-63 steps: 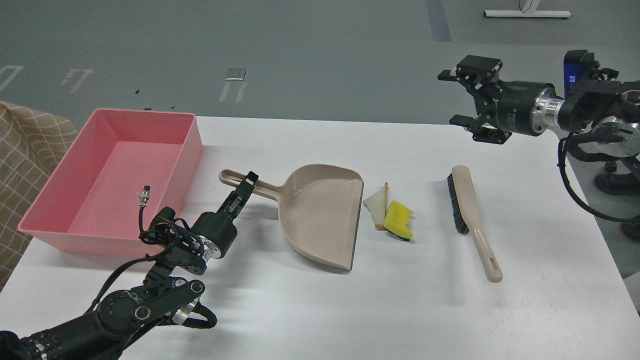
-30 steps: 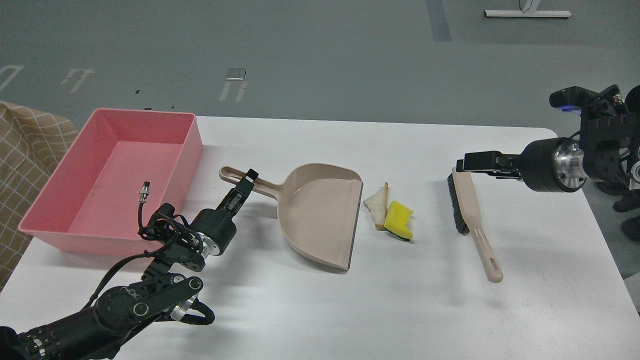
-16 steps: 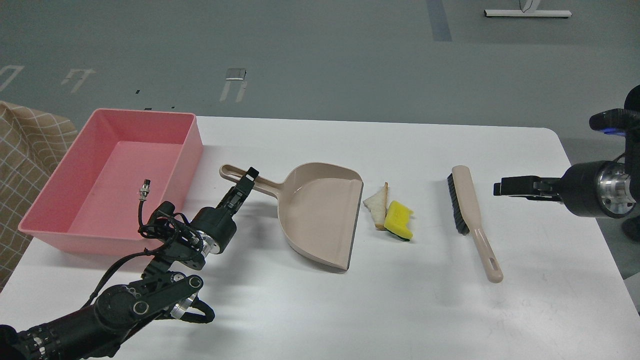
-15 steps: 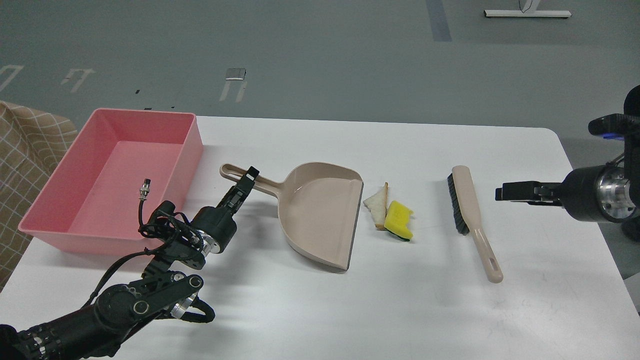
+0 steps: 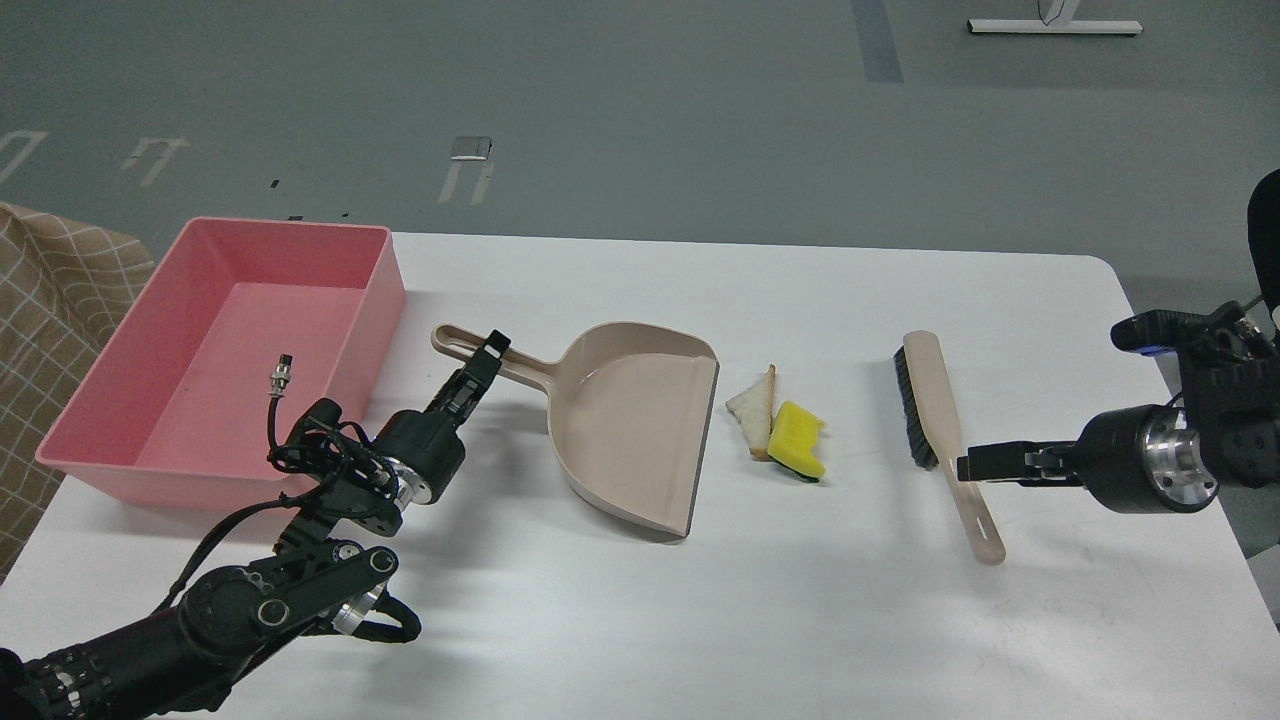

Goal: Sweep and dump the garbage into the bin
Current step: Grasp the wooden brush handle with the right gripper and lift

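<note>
The garbage lies mid-table: a white triangular bread slice [image 5: 752,405] touching a yellow sponge [image 5: 797,438] with a dark green underside. The pink bin [image 5: 290,224] stands at the far left. A beige dustpan [image 5: 630,420] lies left of the garbage, its open edge facing it. My left gripper [image 5: 492,350] is shut on the dustpan's handle. A beige brush [image 5: 935,395] with black bristles lies right of the garbage. My right gripper [image 5: 966,467] is low, with its tip at the brush handle's right side. It is seen edge-on, so its fingers cannot be told apart.
The white table [image 5: 800,620] ends at a rounded corner on the far right. A checked tan cloth [image 5: 50,300] hangs beyond the bin on the left. A loose cable with a metal plug [image 5: 280,365] rises from my left wrist in front of the bin.
My right gripper came down from high above the table, turned edge-on, and moved to the brush handle. My left gripper and the dustpan shifted slightly left together.
</note>
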`<state>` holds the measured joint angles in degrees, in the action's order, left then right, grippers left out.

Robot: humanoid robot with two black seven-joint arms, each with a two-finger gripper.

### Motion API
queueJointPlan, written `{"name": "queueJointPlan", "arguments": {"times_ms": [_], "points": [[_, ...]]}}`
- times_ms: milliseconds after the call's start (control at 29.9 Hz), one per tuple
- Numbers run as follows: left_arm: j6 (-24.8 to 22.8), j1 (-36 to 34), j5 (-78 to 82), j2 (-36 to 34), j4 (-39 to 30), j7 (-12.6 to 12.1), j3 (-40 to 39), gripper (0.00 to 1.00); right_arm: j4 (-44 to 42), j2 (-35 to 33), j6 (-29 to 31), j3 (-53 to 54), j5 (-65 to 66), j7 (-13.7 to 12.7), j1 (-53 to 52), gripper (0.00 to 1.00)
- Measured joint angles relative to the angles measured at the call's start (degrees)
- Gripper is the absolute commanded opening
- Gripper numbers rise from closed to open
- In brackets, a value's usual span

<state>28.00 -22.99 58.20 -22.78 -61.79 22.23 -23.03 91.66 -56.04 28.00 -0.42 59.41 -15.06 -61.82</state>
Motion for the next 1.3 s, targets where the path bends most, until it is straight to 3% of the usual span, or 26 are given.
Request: {"name": "queueJointPlan", "arguments": {"times_ms": [435,501,1304], "points": [[0.0,-0.04,0.0,-0.01,0.0,0.0,0.0,0.0,-0.11,1.02,0.0,0.0,0.12,-1.82,1.59,0.78],[0.0,-0.04,0.0,0.06,0.0,0.0,0.0,0.0,-0.14,1.02,0.0,0.0,0.12,-1.88,1.6,0.71],[0.0,0.05,0.0,0.06,0.0,0.01,-0.01,0.0,-0.5,2.07,0.0,-0.09,-0.16,-2.23,2.33,0.48]]}}
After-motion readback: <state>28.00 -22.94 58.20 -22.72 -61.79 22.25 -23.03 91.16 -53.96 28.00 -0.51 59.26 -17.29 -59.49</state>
